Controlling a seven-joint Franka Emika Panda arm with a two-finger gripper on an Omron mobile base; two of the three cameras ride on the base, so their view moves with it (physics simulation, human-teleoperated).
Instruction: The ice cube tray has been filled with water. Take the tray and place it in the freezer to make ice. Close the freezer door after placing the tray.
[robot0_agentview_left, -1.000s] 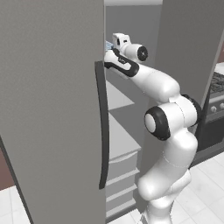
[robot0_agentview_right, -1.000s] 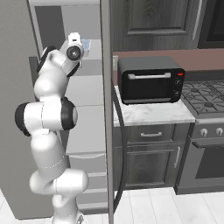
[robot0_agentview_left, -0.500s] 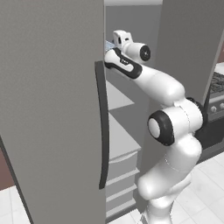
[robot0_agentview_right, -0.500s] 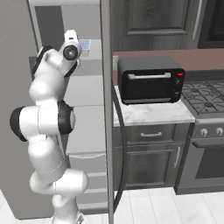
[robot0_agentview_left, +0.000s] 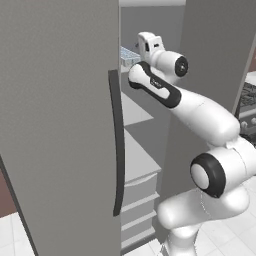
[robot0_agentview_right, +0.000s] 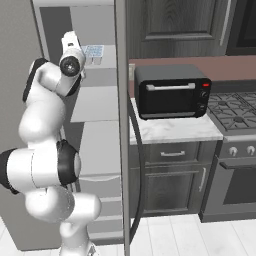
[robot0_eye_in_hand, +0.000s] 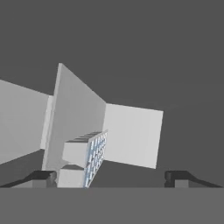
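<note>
The tray (robot0_agentview_right: 93, 51) sits up high inside the freezer (robot0_agentview_right: 95, 125), on a white shelf (robot0_agentview_left: 131, 62) near the top. Its little blue squares of water (robot0_eye_in_hand: 97, 153) show in the hand view, where the tray looks turned on its side because the camera is rolled. The gripper (robot0_eye_in_hand: 111, 176) is spread wide, with one dark tip far out on each side, and nothing is between them. The tray is near one tip in that view, but it is not pinched; it seems to rest on the shelf by itself. So the first big part of the job looks done: the tray is in the freezer and the hand has let go. What is left is the last part. The arm has drawn back to the front of the freezer, but it still needs to come out first. The door (robot0_agentview_left: 60, 125) with the long dark handle (robot0_agentview_left: 117, 145) stands open, close to the left camera. It is not shut, so the robot needs to push it closed once the arm is out of the way. A toaster oven (robot0_agentview_right: 172, 91) sits on the counter (robot0_agentview_right: 175, 131) beside the freezer, out of the way.
</note>
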